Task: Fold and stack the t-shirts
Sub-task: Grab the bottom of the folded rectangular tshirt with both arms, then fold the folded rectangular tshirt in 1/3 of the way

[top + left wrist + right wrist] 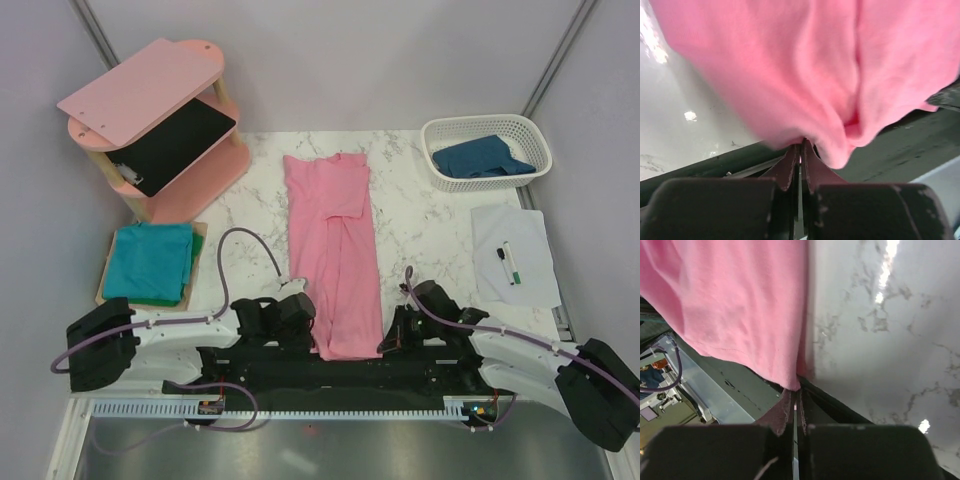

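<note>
Near edge: a black mounting rail [320,375] runs across the front of the white marble-pattern table [430,220], and the near hem of the light pink t-shirt [335,250] lies over it. The left gripper [800,149] is clamped tight on the shirt's near-left corner, with pink cloth bunched above the fingertips. The right gripper [796,396] is pinched closed on the near-right corner, with bare table to its right. The shirt lies flat as a long narrow strip, running from the near edge away to the far middle of the table, collar end farthest. Bare marble flanks it on both sides. Left of it, near the table's left edge, a folded teal t-shirt [150,262] rests on a green pad over a tan board [200,262]. Right of it, a white sheet [530,240] carries a marker pen [508,262]. At far left stands a pink wooden shelf unit [150,85] with a black panel [185,145] on its middle level. At far right, a white slatted basket [535,135] holds a dark blue t-shirt [480,158]. Grey panel walls [350,60] enclose the left, far and right sides.
</note>
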